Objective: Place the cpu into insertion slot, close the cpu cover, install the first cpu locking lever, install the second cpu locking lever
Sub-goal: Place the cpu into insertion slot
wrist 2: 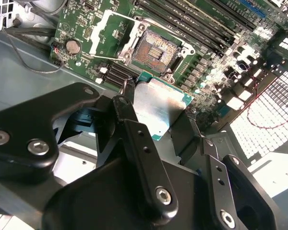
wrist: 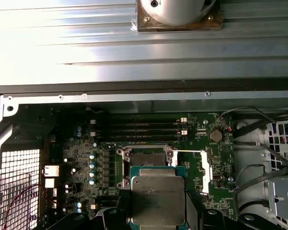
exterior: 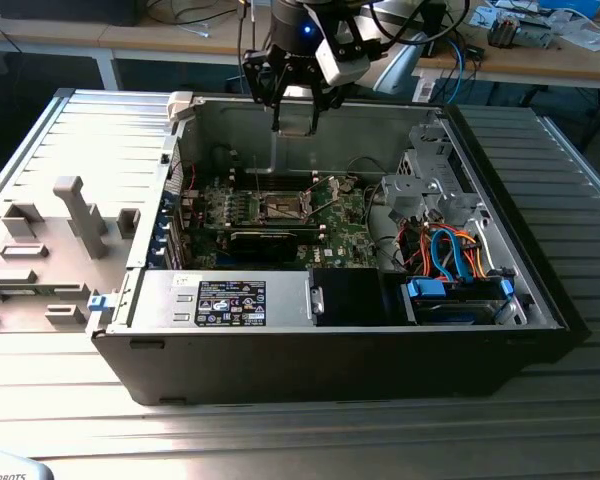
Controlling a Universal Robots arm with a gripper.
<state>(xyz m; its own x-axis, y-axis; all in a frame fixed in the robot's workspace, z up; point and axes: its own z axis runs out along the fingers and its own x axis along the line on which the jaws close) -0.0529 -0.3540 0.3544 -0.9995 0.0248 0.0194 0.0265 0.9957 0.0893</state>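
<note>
Lower centre of the exterior view: you have the open black computer case (exterior: 330, 365) lying on the ribbed grey metal desk (exterior: 280, 440). Mid-frame inside it is the green circuit board (exterior: 345, 225), carrying the insertion slot (exterior: 280, 207), a square tan-gold contact field in a dark metal frame. In the second wrist view the slot (wrist 2: 156, 50) is bare, with no chip seated. The cpu cover (wrist 2: 98, 36), a thin silver-grey frame plate, is swung open beside the slot and not over it; the first wrist view shows the cover (wrist: 205, 170) the same way. Upper centre of the exterior view: the black gripper (exterior: 298, 118) hangs well above the board. Its fingers (wrist 2: 129, 112) are clamped on the edges of the cpu (wrist 2: 158, 108), a flat square chip with a dull silver top. In the first wrist view the cpu (wrist: 157, 199) sits apart from the slot (wrist: 146, 157).
</note>
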